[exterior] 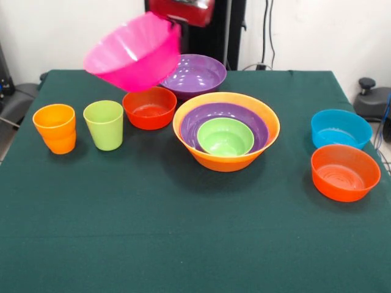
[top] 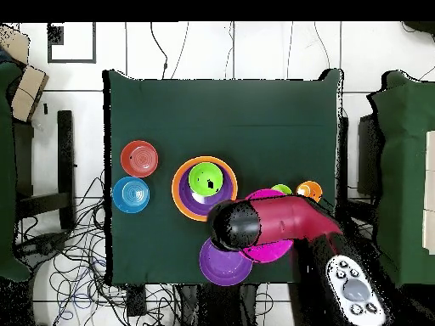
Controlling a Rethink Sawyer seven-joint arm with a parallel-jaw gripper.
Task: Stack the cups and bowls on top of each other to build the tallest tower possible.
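Pink bowl aloft and tilted, mouth toward the camera, hanging from the gripper at the top edge of the front view. Gripper holds its right rim; the fingers themselves are hidden, so how wide they stand cannot be told, only that they carry the bowl.

On the green table: yellow-orange bowl with a purple bowl and the small lime-green bowl nested inside. A second purple bowl behind it, a red-orange bowl under the lifted pink one. Orange cup and lime-green cup to the side, upright. Blue bowl and another red-orange bowl well apart on the other side.

Risks, as judged:
- One-sided rim hold on a tilted bowl; it could swing or slip out
- Set down tilted, it may ride up on a rim and slide off
- The low edge passes near the red-orange bowl and could knock it
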